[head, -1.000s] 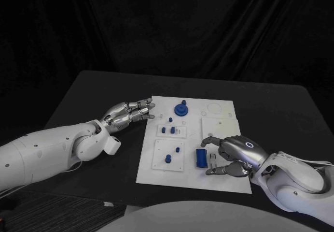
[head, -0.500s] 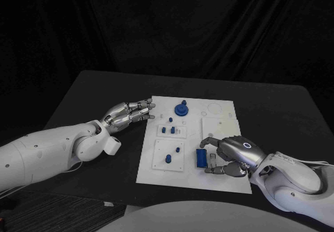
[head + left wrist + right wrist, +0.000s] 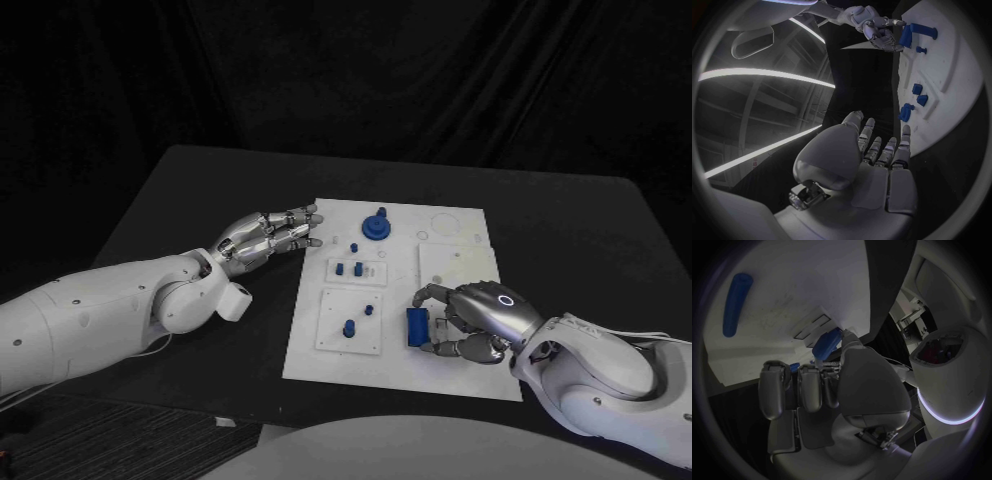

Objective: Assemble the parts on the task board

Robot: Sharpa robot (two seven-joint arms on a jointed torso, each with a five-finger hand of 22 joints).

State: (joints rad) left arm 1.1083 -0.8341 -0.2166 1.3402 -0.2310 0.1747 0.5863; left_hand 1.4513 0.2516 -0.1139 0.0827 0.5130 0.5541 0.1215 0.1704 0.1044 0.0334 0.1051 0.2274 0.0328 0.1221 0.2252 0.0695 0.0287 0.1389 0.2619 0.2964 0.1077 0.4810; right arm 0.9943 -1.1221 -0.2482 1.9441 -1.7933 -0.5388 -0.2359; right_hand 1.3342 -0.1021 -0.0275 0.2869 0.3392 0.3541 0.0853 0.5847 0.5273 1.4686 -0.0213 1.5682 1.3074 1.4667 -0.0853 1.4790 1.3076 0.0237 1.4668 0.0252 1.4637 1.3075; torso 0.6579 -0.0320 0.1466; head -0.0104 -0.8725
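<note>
1. Two arms over a black table [image 3: 188, 190] in the head view, with the white task board [image 3: 447, 375] lying in the middle. Left hand [image 3: 267, 235] hovers just off the board's left edge at its far end, fingers stretched toward the board and slightly apart, nothing in them. Right hand [image 3: 469, 318] sits over the board's near right part, fingers curled around the blue block [image 3: 417, 327] – one fingertip at its far end, thumb at its near end; whether it actually clamps the block or only touches it, cannot tell. Round blue part with a knob [image 3: 376, 226] stands at the board's far middle. Small blue pegs [image 3: 348, 268] stand in a raised inset below it, and another blue peg [image 3: 349, 327] stands in the nearer inset, left of the block.

2. Left wrist view: left hand [image 3: 879, 165] seen from behind, fingers extended side by side with small gaps, holding nothing, tips near the task board [image 3: 967, 75] edge. Small blue pegs [image 3: 917, 93] stand on the board near the fingertips. Farther off, the right hand [image 3: 876, 27] is curled right against the blue block [image 3: 907, 36].

3. Right wrist view: right hand [image 3: 826, 390] from behind, fingers bent down over the task board [image 3: 798, 300]. Blue block [image 3: 825, 345] sits just past the fingertips, partly hidden by them – contact not clear from here. Blue peg stands on the board, well apart from the hand.
</note>
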